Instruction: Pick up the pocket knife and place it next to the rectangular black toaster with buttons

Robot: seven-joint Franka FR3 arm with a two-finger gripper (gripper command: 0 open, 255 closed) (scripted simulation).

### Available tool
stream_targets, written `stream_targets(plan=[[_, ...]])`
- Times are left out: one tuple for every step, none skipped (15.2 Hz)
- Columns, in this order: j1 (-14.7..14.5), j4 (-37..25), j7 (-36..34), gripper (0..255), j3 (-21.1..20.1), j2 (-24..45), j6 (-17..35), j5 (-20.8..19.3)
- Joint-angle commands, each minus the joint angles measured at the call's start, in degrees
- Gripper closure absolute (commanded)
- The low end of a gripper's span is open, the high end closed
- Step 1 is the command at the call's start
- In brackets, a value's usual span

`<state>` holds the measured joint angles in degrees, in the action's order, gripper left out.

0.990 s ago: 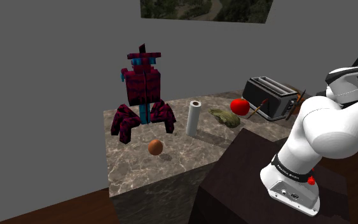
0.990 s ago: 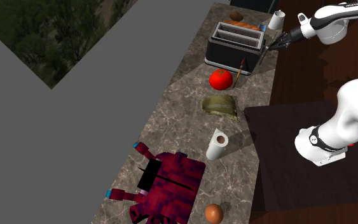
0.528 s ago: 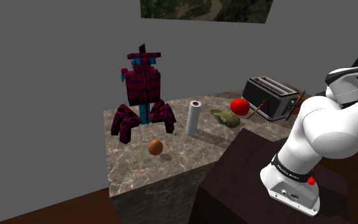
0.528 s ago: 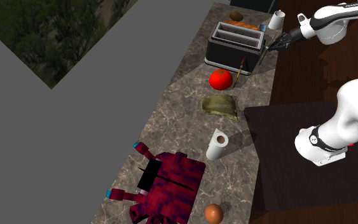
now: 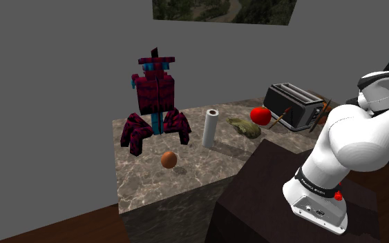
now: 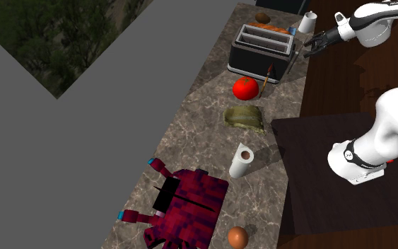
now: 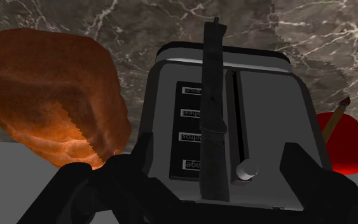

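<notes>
The pocket knife [image 7: 213, 108] is a long thin dark bar. It stands nearly upright, leaning on the button end of the black toaster [image 7: 234, 114]. My gripper [image 7: 206, 188] is open, its fingers spread wide to either side of the knife's upper end and clear of it. In the second exterior view the gripper [image 6: 315, 44] hovers just off the counter's edge beside the toaster [image 6: 261, 48], with the knife [image 6: 296, 59] a thin dark line at the toaster's end. In the shoulder view the toaster [image 5: 294, 105] stands at the counter's far right.
On the marble counter [image 6: 204, 134] lie a red tomato [image 6: 245, 88] with a thin stick leaning on it, an olive lump [image 6: 244, 117], a white paper roll [image 6: 242, 161], a red-and-dark figure [image 6: 186, 212] and a brown ball [image 6: 237, 237]. An orange-brown loaf [image 7: 56, 95] sits beside the toaster.
The fingers have opened and let go of the knife, which now leans on the toaster. The hand has drawn back a little from the counter's edge.
</notes>
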<state>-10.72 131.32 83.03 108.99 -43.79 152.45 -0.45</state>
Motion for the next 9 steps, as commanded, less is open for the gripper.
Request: stream_targets(plan=[[4.38,0.43,0.54,0,-3.06,1.23,-2.84,0.58],[6.3,0.47,0.73,0,-4.47,1.73,-4.18,0.85],[6.3,0.47,0.72,0,-4.48,1.72,-4.18,0.83],[6.31,0.48,0.71,0,-4.48,1.72,-4.17,0.82],[6.3,0.47,0.71,0,-4.48,1.72,-4.18,0.82],[6.3,0.47,0.71,0,-4.48,1.72,-4.18,0.82],[6.3,0.47,0.71,0,-4.48,1.72,-4.18,0.82],[6.3,0.47,0.71,0,-4.48,1.72,-4.18,0.82],[6.3,0.47,0.71,0,-4.48,1.72,-4.18,0.82]])
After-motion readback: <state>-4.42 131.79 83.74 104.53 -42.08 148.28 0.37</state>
